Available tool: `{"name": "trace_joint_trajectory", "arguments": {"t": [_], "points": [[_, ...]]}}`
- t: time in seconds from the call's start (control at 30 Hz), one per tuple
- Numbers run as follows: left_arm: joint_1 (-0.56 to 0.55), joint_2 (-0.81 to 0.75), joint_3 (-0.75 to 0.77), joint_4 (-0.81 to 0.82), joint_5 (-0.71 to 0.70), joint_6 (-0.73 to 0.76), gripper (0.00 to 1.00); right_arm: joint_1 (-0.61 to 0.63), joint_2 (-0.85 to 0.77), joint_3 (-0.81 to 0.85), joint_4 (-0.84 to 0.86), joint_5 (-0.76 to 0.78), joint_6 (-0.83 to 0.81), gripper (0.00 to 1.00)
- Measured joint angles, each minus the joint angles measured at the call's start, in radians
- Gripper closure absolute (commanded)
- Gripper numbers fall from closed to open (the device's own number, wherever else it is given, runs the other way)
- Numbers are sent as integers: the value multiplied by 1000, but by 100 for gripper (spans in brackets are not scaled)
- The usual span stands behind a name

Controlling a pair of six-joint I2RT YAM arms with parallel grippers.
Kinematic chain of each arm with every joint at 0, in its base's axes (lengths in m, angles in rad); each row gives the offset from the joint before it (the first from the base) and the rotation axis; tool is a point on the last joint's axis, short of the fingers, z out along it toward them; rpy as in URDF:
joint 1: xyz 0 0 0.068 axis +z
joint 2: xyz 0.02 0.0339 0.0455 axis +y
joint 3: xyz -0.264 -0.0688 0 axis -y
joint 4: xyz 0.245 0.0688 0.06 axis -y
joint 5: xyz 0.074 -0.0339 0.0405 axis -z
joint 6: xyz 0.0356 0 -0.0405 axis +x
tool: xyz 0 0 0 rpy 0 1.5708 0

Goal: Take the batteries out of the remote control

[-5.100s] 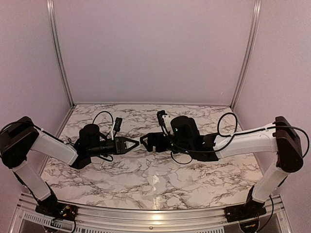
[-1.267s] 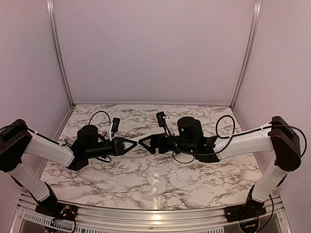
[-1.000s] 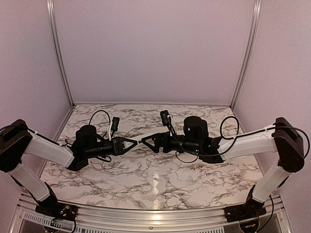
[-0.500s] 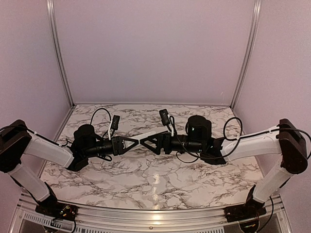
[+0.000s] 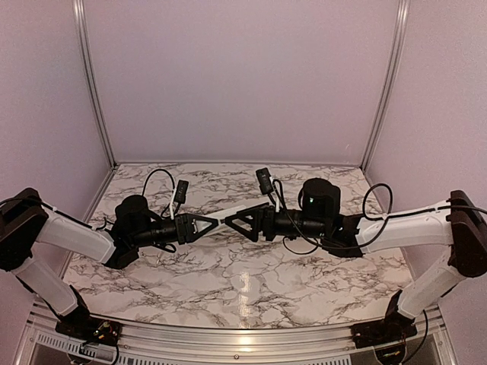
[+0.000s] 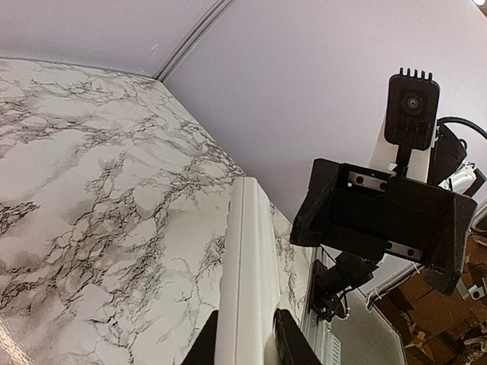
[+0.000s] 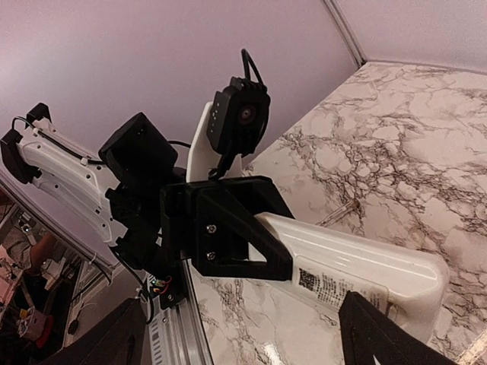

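The remote control is a slim white bar held in the air between the two arms. My left gripper is shut on one end of it. In the left wrist view the remote control runs up and away from between my left gripper's dark fingers. My right gripper faces the left one, with its jaws wide apart in the right wrist view. The remote control's free end, with a printed label, lies over the right-hand finger. No batteries show.
A marble-patterned table lies below, walled by pale panels at the back and sides. A thin pale strip lies on the table beyond the remote. Cables loop off both wrists.
The right arm has drawn back to the right, and more of the white remote now shows between the grippers. The left gripper keeps its hold and has barely moved.
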Motion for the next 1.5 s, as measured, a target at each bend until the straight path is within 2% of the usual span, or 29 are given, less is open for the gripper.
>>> {"name": "trace_joint_trajectory", "arguments": {"t": [0.2, 0.5, 1.5], "points": [[0, 0, 1, -9, -31, 0, 100, 0, -43, 0, -57, 37, -22, 13], [0, 0, 1, -8, -41, -2, 100, 7, -19, 5, -121, 107, -47, 14], [0, 0, 1, -27, -69, -4, 100, 13, 34, 84, -157, 204, -93, 14]]}}
